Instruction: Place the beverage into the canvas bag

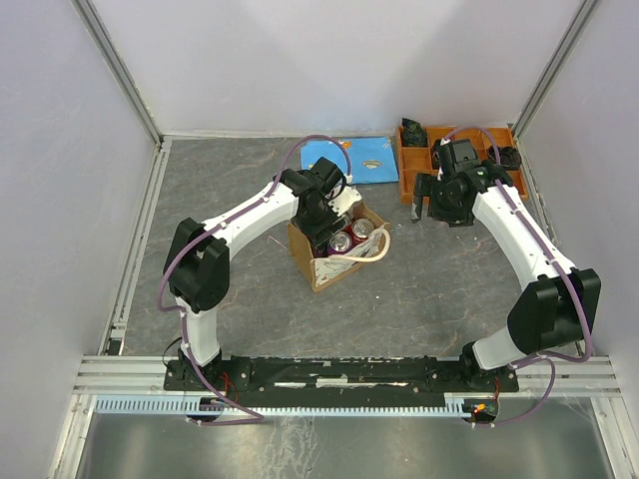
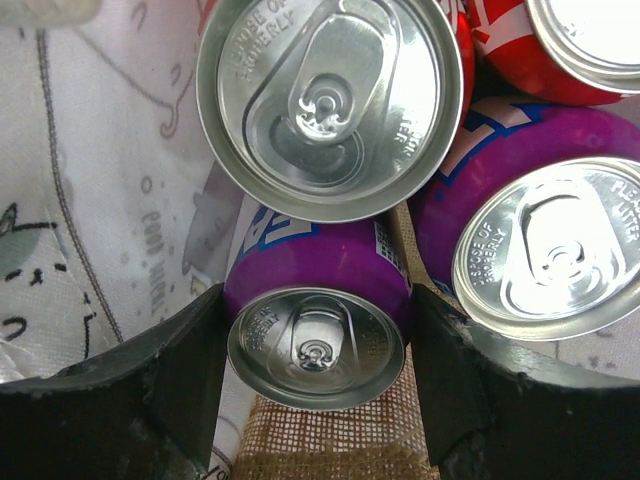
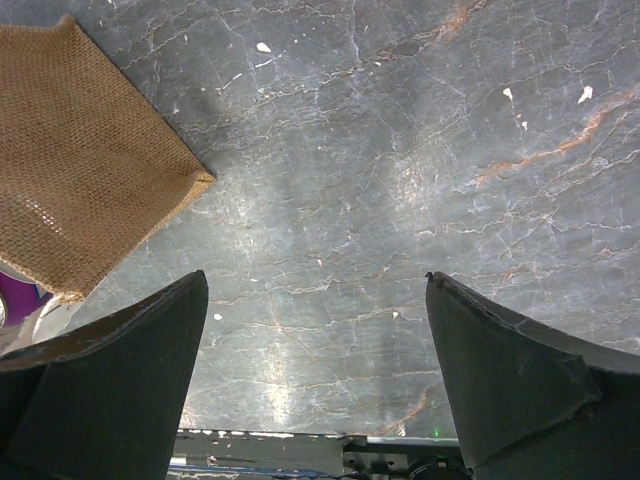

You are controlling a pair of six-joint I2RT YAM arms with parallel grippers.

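Drink: purple can (image 2: 315, 345), upright inside the bag (image 1: 318, 271), next to a red can (image 2: 335, 100) and a second purple can (image 2: 545, 250).
Left jaws: one on each side of that can, pressed against it.
Right jaws: wide apart, empty, over bare bench (image 3: 400, 150) beside the bag.
Axis: the can's length points straight up at the left wrist.
Hidden: the can's base; whether it rests on the bag floor is unclear.

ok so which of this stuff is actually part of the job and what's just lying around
Part of the job: canvas bag; purple can in the left gripper; other cans in the bag.
Just lying about: orange tray; blue flat sheet.
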